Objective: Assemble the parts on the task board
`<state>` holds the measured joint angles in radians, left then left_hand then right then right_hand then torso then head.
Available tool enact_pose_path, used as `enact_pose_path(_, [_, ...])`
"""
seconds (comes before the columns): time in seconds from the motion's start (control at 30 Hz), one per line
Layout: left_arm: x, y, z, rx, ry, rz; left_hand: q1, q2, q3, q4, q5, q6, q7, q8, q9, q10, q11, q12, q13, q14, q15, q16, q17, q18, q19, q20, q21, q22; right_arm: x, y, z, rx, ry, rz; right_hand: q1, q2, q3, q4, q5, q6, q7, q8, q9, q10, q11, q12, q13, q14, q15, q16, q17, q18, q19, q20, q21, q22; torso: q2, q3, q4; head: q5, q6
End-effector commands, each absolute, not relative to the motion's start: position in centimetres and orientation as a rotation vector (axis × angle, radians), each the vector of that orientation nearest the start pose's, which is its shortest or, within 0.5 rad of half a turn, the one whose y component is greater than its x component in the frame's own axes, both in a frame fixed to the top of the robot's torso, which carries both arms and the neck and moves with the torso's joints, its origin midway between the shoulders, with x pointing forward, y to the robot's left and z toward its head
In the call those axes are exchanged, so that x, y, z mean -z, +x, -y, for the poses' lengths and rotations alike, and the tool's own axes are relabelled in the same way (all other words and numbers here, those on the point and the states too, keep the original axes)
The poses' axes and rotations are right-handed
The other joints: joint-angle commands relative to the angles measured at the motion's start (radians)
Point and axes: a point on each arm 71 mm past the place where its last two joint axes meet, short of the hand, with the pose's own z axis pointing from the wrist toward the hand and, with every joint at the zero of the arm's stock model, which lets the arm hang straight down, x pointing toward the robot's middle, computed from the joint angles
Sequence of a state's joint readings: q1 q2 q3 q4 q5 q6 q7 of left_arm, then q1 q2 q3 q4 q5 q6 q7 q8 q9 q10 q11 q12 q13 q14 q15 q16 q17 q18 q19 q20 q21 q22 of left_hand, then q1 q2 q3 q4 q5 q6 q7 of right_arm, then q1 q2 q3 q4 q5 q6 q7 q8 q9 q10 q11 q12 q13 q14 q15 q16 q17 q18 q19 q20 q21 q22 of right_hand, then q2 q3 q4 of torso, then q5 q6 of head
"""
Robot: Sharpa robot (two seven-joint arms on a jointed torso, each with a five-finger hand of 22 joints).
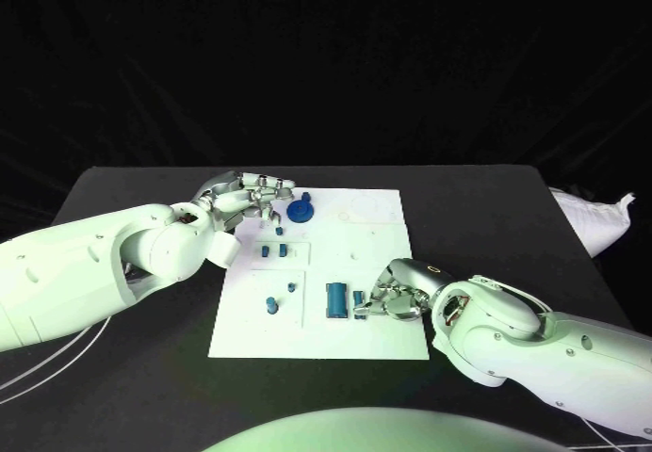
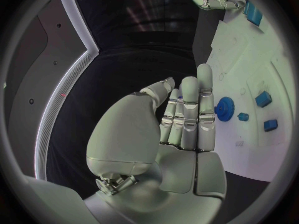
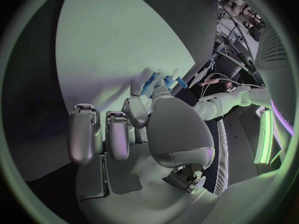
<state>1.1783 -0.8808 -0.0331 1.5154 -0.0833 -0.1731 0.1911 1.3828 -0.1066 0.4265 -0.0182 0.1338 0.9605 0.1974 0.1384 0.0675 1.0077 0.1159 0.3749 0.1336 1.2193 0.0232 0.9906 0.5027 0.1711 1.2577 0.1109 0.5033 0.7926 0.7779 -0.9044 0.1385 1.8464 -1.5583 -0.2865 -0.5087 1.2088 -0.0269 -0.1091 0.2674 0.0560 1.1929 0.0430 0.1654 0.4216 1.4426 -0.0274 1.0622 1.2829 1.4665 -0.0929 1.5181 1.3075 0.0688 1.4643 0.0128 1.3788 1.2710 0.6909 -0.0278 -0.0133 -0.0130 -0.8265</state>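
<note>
A long blue bar [image 1: 335, 298] lies on the white board [image 1: 366, 334], its length running toward the robot. Beside it the right hand [image 1: 387, 294] hovers above a small blue piece [image 1: 359, 300]. The left hand [image 1: 245, 201] (fingers together, holding nothing) hovers by the gear [image 1: 299, 208].

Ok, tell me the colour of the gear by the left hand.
Blue; the gear shows best in the left wrist view.

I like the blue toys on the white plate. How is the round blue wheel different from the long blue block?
The wheel is round with teeth around its edge; the block is a long straight rectangle. The wheel sits at the far end of the white plate, beside the left hand; the block lies near the close end, beside the right hand. Both are blue.
</note>
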Motion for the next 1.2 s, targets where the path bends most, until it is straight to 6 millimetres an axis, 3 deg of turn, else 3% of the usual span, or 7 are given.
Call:
enact_pose_path(0.03, [19.8, 48.2, -22.0, 1.508, -1.114, -1.690, 0.007, 0.005, -0.001, -0.006, 0.006, -0.004, -0.001, 0.007, 0.001, -0.005, 0.000, 0.003, 0.002, -0.008, -0.001, 0.001, -0.001, 0.010, -0.001, 0.004, -0.005, 0.000, 27.4, 36.2, 16.3, -0.590, 0.083, -1.993, 0.011, 0.001, -0.010, -0.001, 0.001, -0.008, 0.003, -0.003, -0.008, -0.004, -0.001, -0.008, -0.003, 0.090, 0.000, -0.003, 0.198, -0.004, 0.004, -0.001, -0.002, -0.003, -0.001, 0.0001, -0.0017, 0.002, 0.001])
enact_pose_path(0.33, [19.8, 48.3, -22.2, 1.501, -1.116, -1.679, 0.006, 0.005, -0.001, -0.006, 0.006, -0.005, -0.001, 0.007, 0.001, -0.006, 0.000, 0.004, 0.002, -0.008, -0.001, 0.001, -0.001, 0.010, -0.001, 0.005, -0.005, 0.000, 26.3, 36.7, 17.4, -0.788, 0.307, -1.950, 0.033, -0.005, -0.043, -0.002, 0.041, -0.060, 0.023, -0.028, -0.021, -0.042, 0.015, -0.089, -0.045, 0.083, 0.012, -0.026, 0.172, 0.005, -0.015, 0.008, -0.036, -0.049, -0.009, -0.0031, -0.0026, -0.003, 0.013])
enact_pose_path(0.57, [20.3, 48.8, -23.0, 1.501, -1.199, -1.611, -0.012, 0.002, -0.011, 0.003, 0.004, -0.006, -0.002, 0.011, 0.001, -0.009, 0.000, 0.013, 0.001, -0.013, 0.001, 0.001, -0.004, 0.009, -0.006, 0.007, -0.008, 0.000, 24.5, 40.4, 19.7, -1.021, 0.624, -1.799, 0.100, 0.033, -0.048, -0.038, 0.063, -0.122, 0.051, -0.065, -0.040, -0.123, 0.040, -0.262, -0.145, 0.057, 0.033, -0.119, 0.076, 0.032, -0.071, 0.027, -0.141, -0.188, -0.029, -0.0097, -0.0086, -0.004, 0.033])
enact_pose_path(0.73, [21.1, 49.3, -23.8, 1.493, -1.278, -1.518, -0.039, -0.006, -0.043, 0.019, 0.000, -0.004, -0.009, 0.025, 0.002, -0.028, 0.000, 0.021, -0.006, -0.093, 0.009, -0.055, -0.037, 0.009, -0.071, 0.015, -0.058, -0.026, 23.8, 44.2, 21.7, -1.160, 0.878, -1.637, 0.171, 0.073, -0.038, -0.084, 0.063, -0.167, 0.083, -0.095, -0.058, -0.299, 0.071, -0.612, -0.386, -0.102, 0.063, -0.609, -0.358, 0.117, -0.286, 0.052, -0.576, -0.688, -0.057, -0.0168, -0.0185, 0.000, 0.066])
enact_pose_path(0.97, [22.3, 50.2, -24.4, 1.466, -1.340, -1.396, -0.047, -0.002, -0.065, 0.046, -0.003, -0.009, -0.010, 0.022, -0.002, -0.035, 0.025, -0.039, -0.057, -0.287, 0.068, -0.415, -0.215, -0.010, -0.321, 0.067, -0.274, -0.164, 24.1, 47.3, 22.5, -1.299, 1.046, -1.511, 0.248, 0.101, -0.026, -0.130, 0.051, -0.245, 0.134, -0.102, -0.119, -0.418, 0.148, -0.899, -0.716, -0.359, 0.152, -1.166, -0.719, 0.104, -0.449, 0.141, -0.943, -0.925, -0.085, -0.0156, -0.0225, 0.004, 0.130])
enact_pose_path(1.1, [23.1, 51.0, -24.7, 1.426, -1.355, -1.332, -0.036, 0.011, -0.064, 0.056, -0.001, -0.001, -0.004, 0.002, -0.002, -0.008, 0.036, -0.106, -0.071, -0.287, 0.103, -0.595, -0.294, 0.000, -0.423, 0.114, -0.397, -0.276, 24.5, 48.5, 22.4, -1.357, 1.090, -1.463, 0.255, 0.109, -0.026, -0.161, 0.031, -0.288, 0.152, -0.100, -0.167, -0.447, 0.183, -0.973, -0.857, -0.473, 0.213, -1.350, -0.871, 0.103, -0.529, 0.201, -1.114, -1.040, -0.103, -0.0137, -0.0205, 0.005, 0.138])
enact_pose_path(1.2, [23.6, 51.4, -24.9, 1.397, -1.357, -1.296, -0.023, 0.007, -0.057, 0.054, -0.001, 0.009, -0.006, -0.014, -0.002, 0.009, 0.039, -0.161, -0.072, -0.276, 0.114, -0.696, -0.340, 0.016, -0.439, 0.142, -0.439, -0.339, 24.8, 49.3, 22.5, -1.374, 1.119, -1.424, 0.224, 0.125, -0.034, -0.206, 0.024, -0.288, 0.166, -0.097, -0.224, -0.429, 0.186, -0.988, -1.014, -0.427, 0.218, -1.446, -1.031, 0.112, -0.481, 0.239, -1.232, -1.139, -0.112, -0.0118, -0.0216, 0.008, 0.152])
